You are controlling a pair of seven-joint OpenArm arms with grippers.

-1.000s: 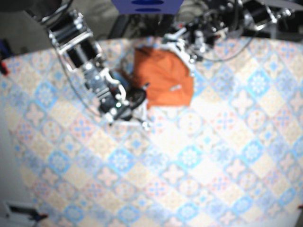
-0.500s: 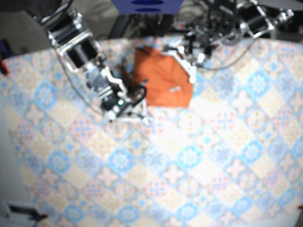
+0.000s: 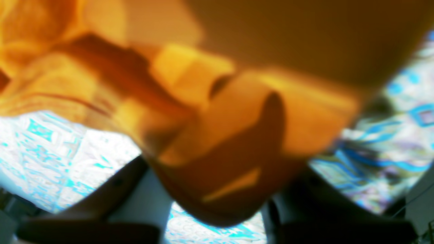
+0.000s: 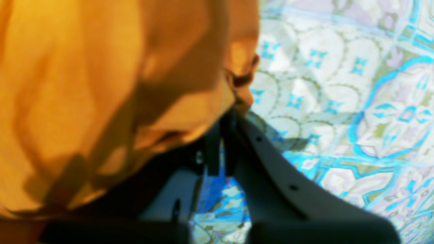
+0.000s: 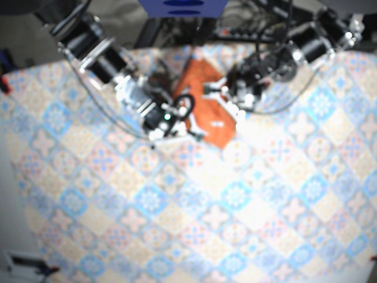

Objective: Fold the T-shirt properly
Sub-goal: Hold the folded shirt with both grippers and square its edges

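Blurred in every view, most of all from above. Near the far edge of the table (image 5: 247,206): orange shirt (image 5: 206,85), bunched into a narrow slanted strip between the two arms. No telling sleeve from collar; only a small pale mark on the cloth, too soft to read.

On the strip's left side in the base view: right gripper (image 4: 225,122), jaws drawn nearly together, pinching an edge of the shirt at the tips. Fills the left half of that wrist view with loose folds, leaving most of both fingers in sight. Patterned cover visible to the right and through the thin slit between the fingers.

On the strip's right side in the base view: left gripper (image 3: 220,166), jaws apart but packed with a thick wad of shirt, clamped on it as far as the blur allows. Hides both fingertips under cloth; only the dark finger bases show along the bottom. Hangs over most of that view, cut off at the top and left, with cover showing at both lower sides.
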